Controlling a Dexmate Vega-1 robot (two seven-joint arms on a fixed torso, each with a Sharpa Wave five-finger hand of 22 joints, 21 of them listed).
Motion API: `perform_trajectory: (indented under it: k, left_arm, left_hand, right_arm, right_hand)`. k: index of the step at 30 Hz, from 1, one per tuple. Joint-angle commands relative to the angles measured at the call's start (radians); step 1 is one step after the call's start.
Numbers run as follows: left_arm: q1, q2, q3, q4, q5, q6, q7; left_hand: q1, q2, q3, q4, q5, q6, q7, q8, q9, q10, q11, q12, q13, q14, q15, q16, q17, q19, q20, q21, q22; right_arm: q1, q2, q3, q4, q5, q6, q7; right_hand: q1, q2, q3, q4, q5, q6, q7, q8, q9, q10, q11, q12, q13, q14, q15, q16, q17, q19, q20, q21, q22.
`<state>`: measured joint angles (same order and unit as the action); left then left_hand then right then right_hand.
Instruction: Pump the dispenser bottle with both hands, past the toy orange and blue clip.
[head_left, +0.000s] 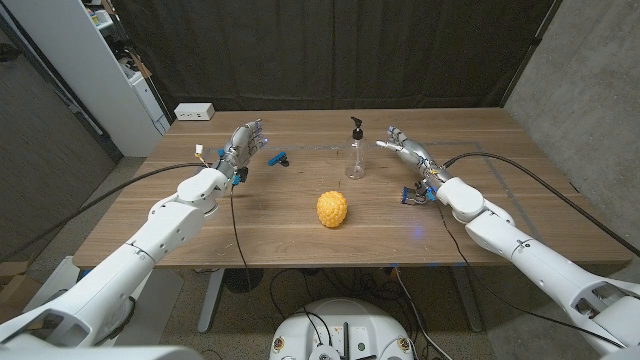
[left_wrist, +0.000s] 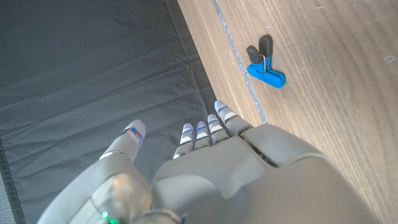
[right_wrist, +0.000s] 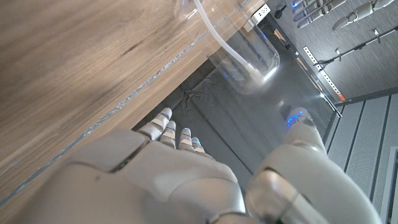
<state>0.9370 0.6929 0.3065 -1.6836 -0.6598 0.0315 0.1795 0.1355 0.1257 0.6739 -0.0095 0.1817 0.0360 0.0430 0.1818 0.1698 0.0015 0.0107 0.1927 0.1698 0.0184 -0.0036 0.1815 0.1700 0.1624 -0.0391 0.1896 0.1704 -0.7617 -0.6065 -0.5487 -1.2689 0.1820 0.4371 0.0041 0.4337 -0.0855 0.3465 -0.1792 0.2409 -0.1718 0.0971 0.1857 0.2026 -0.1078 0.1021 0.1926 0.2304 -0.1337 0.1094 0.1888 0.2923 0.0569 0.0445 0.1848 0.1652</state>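
Dark curtain hangs behind a wooden counter (head_left: 300, 235) whose far edge meets a concrete wall on the right.

Bottle (head_left: 355, 152): clear, with a black pump head, standing upright at centre-far. Orange (head_left: 332, 209): near of the bottle, well apart from it. Clip (head_left: 278, 158): left of the bottle, lying on the counter just right of the left hand.

Left hand (head_left: 244, 142): raised over the far-left part of the counter, fingers apart, holding nothing. Right hand (head_left: 404, 147): raised right of the bottle, near it but not touching, fingers spread and pointing toward the pump head, holding nothing.

Assessment: neither hand is on the bottle yet; the approach is not finished.

Risks noted:
- The bottle looks light, narrow and tall. A sideways touch from the right hand before the left arrives to brace it would likely tip it or slide it left.
- The left hand has the longer reach, and the clip lies close to its likely path. A low sweep could knock the clip toward the bottle.
- Pressing the pump off-centre, with the body unheld, would likely topple the bottle toward the orange.
- From the right wrist view, the bottle's upper end sits close beyond the thumb tip, so clearance there is slim.
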Motion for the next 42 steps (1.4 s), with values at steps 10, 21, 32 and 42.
perform_trajectory:
  k: [10,21,32,42]
  left_arm:
    - [-0.004,-0.012,-0.004,-0.013,0.01,0.022,0.046]
    - [-0.008,-0.022,-0.003,0.0,-0.002,0.034,0.051]
    - [-0.014,-0.027,0.003,0.02,-0.02,0.056,0.044]
    - [-0.02,-0.034,0.01,0.031,-0.023,0.057,0.041]
  left_hand:
    - [0.003,0.064,0.018,-0.001,0.002,0.016,0.004,0.004,0.005,0.02,-0.004,0.004,0.006,0.019,0.001,0.005,0.003,0.018,-0.022,0.009,0.001]
    - [0.002,0.06,0.024,0.002,0.002,0.025,0.003,0.006,0.006,0.028,-0.003,0.005,0.006,0.031,0.0,0.007,0.003,0.024,-0.024,0.01,0.001]
    - [0.013,0.074,0.047,0.005,0.001,0.038,0.011,0.008,0.006,0.049,-0.002,0.009,0.006,0.05,0.007,0.01,0.003,0.035,-0.018,0.012,0.001]
    - [0.011,0.07,0.053,0.014,0.0,0.043,0.014,0.008,0.006,0.054,-0.002,0.009,0.006,0.056,0.005,0.01,0.005,0.039,-0.018,0.012,0.001]
  right_arm:
    - [0.067,0.06,-0.049,0.129,-0.024,0.112,0.063]
    - [0.087,0.061,-0.076,0.127,-0.115,0.101,0.017]
    - [0.129,0.067,-0.104,0.153,-0.167,0.072,0.008]
    - [0.15,0.078,-0.13,0.162,-0.198,0.063,0.0]
  right_hand:
    - [0.072,-0.007,0.024,-0.001,-0.009,-0.183,0.015,0.005,0.008,-0.054,0.01,0.004,0.014,-0.043,0.013,0.005,0.001,-0.019,0.02,-0.004,0.005]
    - [0.099,-0.013,0.032,0.0,-0.014,-0.217,0.015,0.004,0.011,-0.074,0.014,0.006,0.021,-0.054,0.015,0.008,0.001,-0.027,0.02,-0.002,0.005]
    - [0.13,-0.005,0.046,0.0,-0.023,-0.224,0.015,0.011,0.013,-0.079,0.005,0.012,0.027,-0.068,0.011,0.008,0.001,-0.025,0.017,0.001,0.005]
    - [0.152,-0.003,0.055,-0.002,-0.03,-0.233,0.012,0.013,0.015,-0.083,0.009,0.016,0.031,-0.066,0.008,0.013,0.001,-0.024,0.015,0.002,0.005]
